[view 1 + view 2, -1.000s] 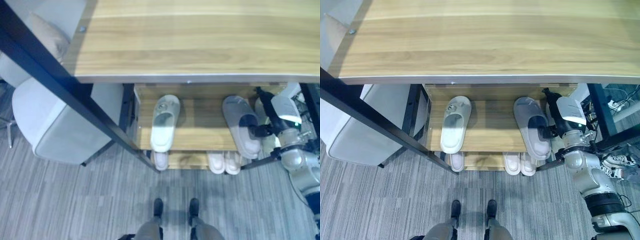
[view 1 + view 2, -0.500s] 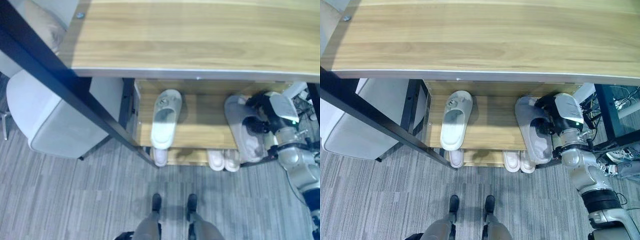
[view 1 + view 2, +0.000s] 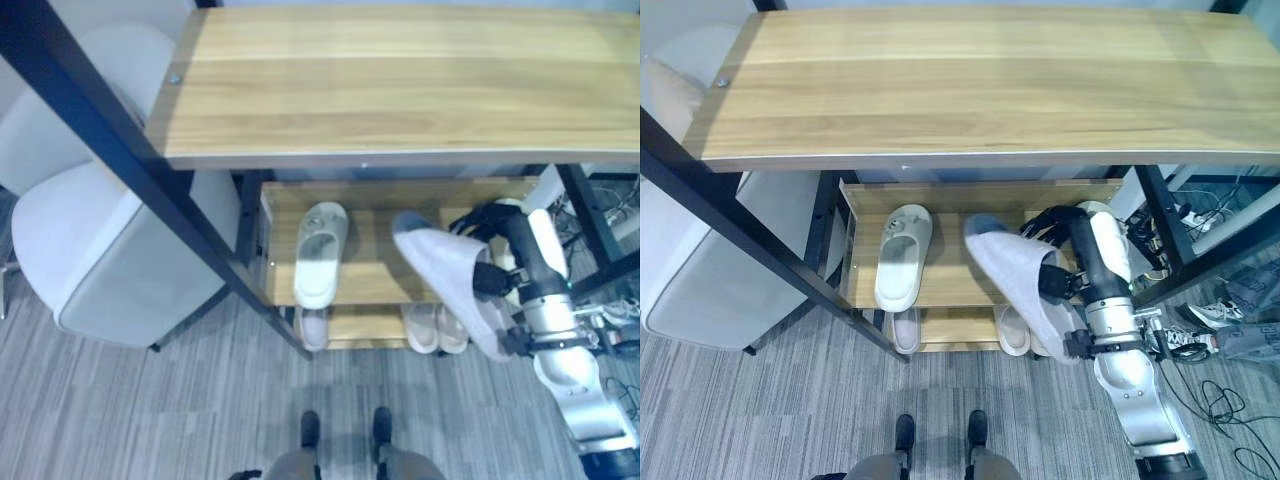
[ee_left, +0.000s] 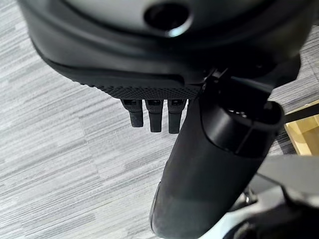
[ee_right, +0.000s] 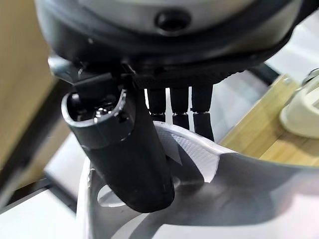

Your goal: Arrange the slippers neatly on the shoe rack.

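A grey slipper (image 3: 1012,279) hangs tilted in front of the shoe rack's upper shelf (image 3: 952,283), toe up and to the left. My right hand (image 3: 1064,252) is shut on its opening, the thumb (image 5: 130,158) inside and the fingers (image 5: 201,119) outside. A white slipper (image 3: 320,254) lies on the left part of that shelf, toe toward the back. Pale slippers (image 3: 435,327) sit on the lower shelf, with another one (image 3: 312,326) further left. My left hand (image 4: 209,164) hangs over grey carpet, holding nothing.
A wooden table top (image 3: 400,80) overhangs the rack. Its black leg (image 3: 140,180) slants down on the left, beside a pale upholstered chair (image 3: 90,260). Another black leg (image 3: 1158,236) stands right of the rack, with cables and sneakers (image 3: 1200,316) on the floor beyond.
My right hand closed on the grey slipper at the shelf's right end, lifted it off and carried it left toward the middle, tilted. The camera view has shifted too.
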